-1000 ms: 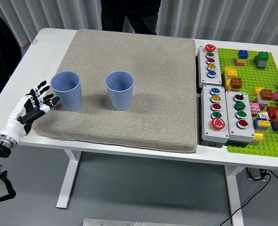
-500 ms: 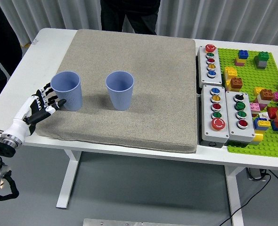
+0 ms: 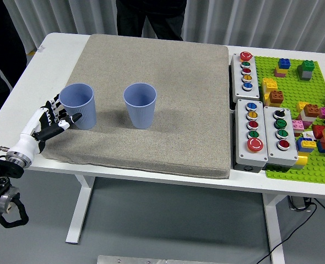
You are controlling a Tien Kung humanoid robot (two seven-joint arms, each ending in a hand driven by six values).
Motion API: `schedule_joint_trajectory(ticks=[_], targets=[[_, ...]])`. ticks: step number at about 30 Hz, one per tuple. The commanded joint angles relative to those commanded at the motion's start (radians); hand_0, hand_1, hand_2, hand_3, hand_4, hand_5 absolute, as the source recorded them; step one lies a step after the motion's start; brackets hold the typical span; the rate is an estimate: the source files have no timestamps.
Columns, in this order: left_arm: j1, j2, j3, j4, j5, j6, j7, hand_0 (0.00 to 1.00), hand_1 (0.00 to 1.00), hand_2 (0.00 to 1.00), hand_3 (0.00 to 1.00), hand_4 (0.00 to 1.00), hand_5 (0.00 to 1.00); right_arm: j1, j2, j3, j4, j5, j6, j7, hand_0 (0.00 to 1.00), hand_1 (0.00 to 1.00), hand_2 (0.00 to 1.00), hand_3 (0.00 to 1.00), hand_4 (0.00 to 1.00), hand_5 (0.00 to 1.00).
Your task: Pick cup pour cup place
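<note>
1. The left hand (image 3: 51,122) sits at the left of the frame, fingers spread and holding nothing, fingertips just beside the left cup (image 3: 79,105).
2. That cup stands upright on the mat (image 3: 162,71), at the mat's left side.
3. The second cup (image 3: 140,105) stands upright, right of the first and apart from it.
4. Button boxes (image 3: 261,132) lie right of the mat.
5. A green plate (image 3: 300,88) with bricks fills the right edge.
6. A person (image 3: 150,16) stands at the top.
</note>
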Motion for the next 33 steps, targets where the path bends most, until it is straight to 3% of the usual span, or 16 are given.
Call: schedule_joint_trajectory(ticks=[15,33], targets=[[-0.04,-0.033,0.023,0.039,-0.004,0.03,-0.012,0.92,0.895,0.998,0.998,0.942,0.345,0.0,0.002,-0.002,0.0,0.005,0.0,0.0,0.674,0.636,0.572,0.576,0.002,0.21],[-0.058,-0.05,0.046,0.059,0.005,0.038,-0.01,0.919,0.893,0.998,0.998,0.939,0.348,-0.006,0.004,0.002,0.0,-0.004,0.002,0.0,0.674,0.636,0.572,0.576,0.002,0.204]])
